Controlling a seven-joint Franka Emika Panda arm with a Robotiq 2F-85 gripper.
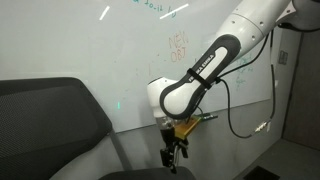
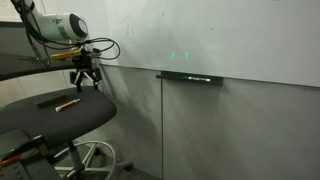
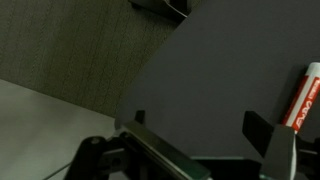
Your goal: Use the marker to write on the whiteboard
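Observation:
The marker (image 2: 67,102) lies flat on the dark chair seat (image 2: 40,118). In the wrist view it shows at the right edge (image 3: 302,98), reddish with a pale band. My gripper (image 2: 84,79) hangs open and empty above the seat, up and to the right of the marker. It also shows in an exterior view (image 1: 175,153). In the wrist view both fingertips (image 3: 200,125) are spread over the bare seat, and the marker lies outside the right finger. The whiteboard (image 1: 110,50) fills the wall behind in both exterior views (image 2: 220,35), with faint orange and green scribbles.
A dark grey chair back (image 1: 45,125) stands close to the arm. A long dark bar (image 2: 190,77) sits on the board's lower edge. A black cable (image 1: 232,110) hangs from the arm. The chair's metal base (image 2: 85,160) is below.

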